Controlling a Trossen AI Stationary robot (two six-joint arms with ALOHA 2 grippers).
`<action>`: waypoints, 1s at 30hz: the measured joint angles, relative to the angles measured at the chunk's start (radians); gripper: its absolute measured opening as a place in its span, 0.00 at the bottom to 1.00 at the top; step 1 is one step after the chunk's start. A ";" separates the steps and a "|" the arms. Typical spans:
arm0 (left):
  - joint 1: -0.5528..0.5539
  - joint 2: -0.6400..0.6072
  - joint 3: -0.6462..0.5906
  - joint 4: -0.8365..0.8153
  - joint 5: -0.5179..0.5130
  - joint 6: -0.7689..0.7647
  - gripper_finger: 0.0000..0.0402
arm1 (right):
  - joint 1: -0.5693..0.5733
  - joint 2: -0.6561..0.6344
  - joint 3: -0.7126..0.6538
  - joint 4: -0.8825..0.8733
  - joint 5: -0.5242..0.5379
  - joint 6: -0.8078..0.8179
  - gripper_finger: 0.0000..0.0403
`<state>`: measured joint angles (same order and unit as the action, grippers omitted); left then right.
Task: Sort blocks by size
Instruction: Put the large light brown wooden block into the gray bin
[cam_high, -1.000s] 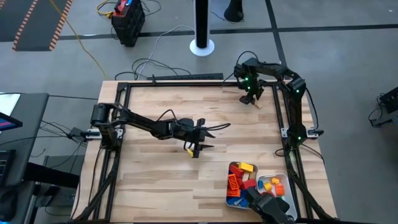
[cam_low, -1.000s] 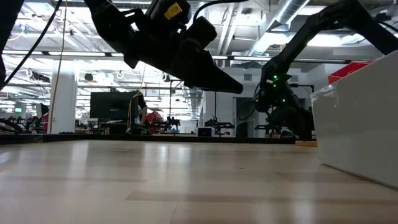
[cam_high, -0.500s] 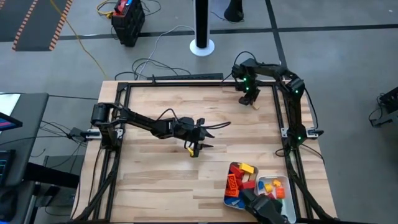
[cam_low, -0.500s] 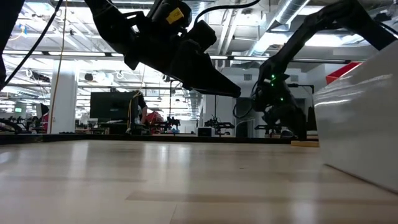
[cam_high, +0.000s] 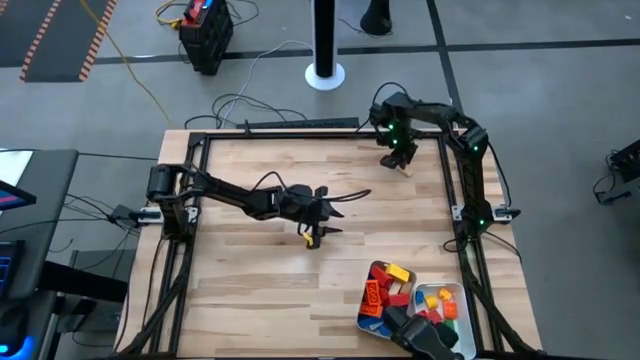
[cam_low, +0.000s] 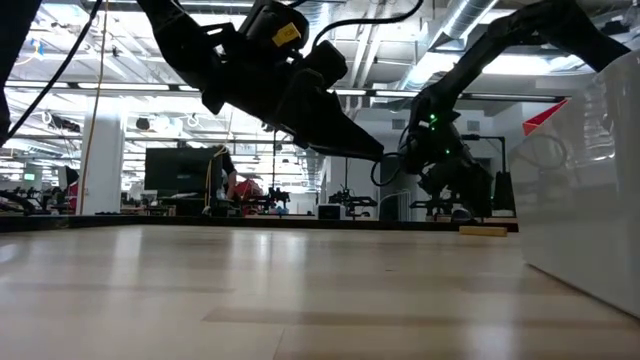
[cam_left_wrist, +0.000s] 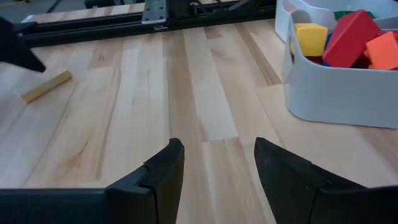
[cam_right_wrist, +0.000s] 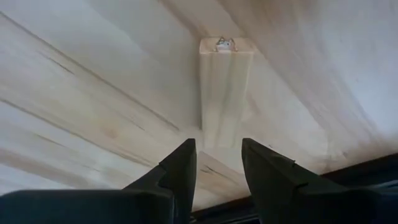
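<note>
L tool hangs over mid tabletop, centre of the high view, arm reaching in from frame left. Its wrist view shows the jaws moderately apart w/ nothing between, only bare wood under the tool. In the low view it sits upper centre, clear above the wood.

R tool is at upper right of the high view, near the tabletop's back edge, right over a tan block. R wrist view: the tan block lies flat on the wood, lengthwise away from the tool. The jaws are narrow, part open above the block's near end, not gripping it. Low view: this block is right of centre, flat on the wood.

Remaining blocks are in the lower right of the high view, piled in two white trays side by side: red, orange, yellow and blue visible. L wrist view has one tray at upper right, holding a red block, a yellow block and an orange block. The tan one shows at far left, well apart from the tray.
</note>
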<state>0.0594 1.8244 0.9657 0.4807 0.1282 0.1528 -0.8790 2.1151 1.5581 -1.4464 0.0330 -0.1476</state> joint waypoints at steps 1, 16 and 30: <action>0.002 -0.001 0.000 -0.002 0.000 0.000 0.47 | 0.002 0.000 0.000 -0.005 0.000 0.017 0.40; 0.029 -0.178 -0.170 0.062 -0.012 -0.018 0.47 | 0.014 0.000 -0.010 0.167 0.007 -0.001 0.60; 0.047 -0.206 -0.185 0.032 -0.013 -0.026 0.47 | 0.005 0.000 -0.071 0.185 0.019 -0.021 0.54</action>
<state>0.1066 1.6184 0.7803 0.5125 0.1154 0.1265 -0.8741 2.1155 1.4876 -1.2618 0.0522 -0.1689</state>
